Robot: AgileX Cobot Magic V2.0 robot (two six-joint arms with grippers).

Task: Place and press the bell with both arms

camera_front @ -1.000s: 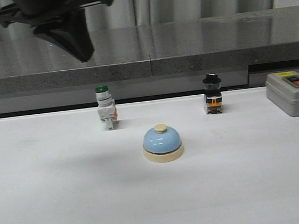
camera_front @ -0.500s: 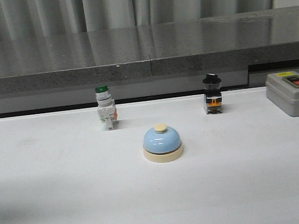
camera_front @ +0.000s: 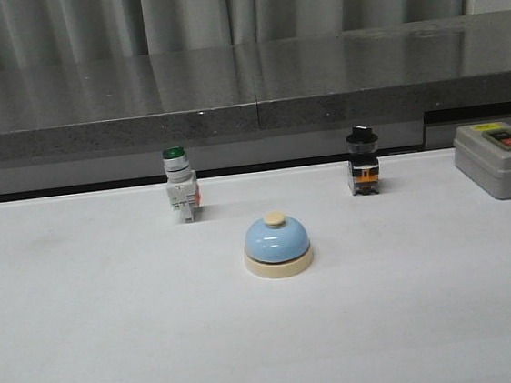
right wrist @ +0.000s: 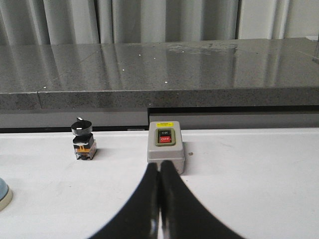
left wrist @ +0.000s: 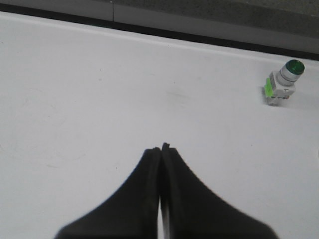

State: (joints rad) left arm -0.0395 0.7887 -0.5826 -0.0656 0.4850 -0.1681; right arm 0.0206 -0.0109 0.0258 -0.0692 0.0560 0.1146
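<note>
the bell (camera_front: 277, 244) sits upright on the white table (camera_front: 117, 352), near the middle in the front view, light-blue dome on a cream base with the cream knob on top, nothing touching it. behind it to the left stands the green-capped push-button switch (camera_front: 182, 195), behind to the right the black-knobbed orange-and-black switch (camera_front: 364, 172), both well apart from the bell. grey control box (camera_front: 501, 159) at the table's right edge, two buttons on its top face. no arm shows in the front view. left gripper (left wrist: 161, 148) has its fingers pressed together, holding nothing, over bare table, green-capped switch off to one side. right gripper (right wrist: 159, 167) also has fingers pressed together, empty, pointing at the grey box just beyond its tips; bell's edge just visible at the frame border (right wrist: 3, 195).
</note>
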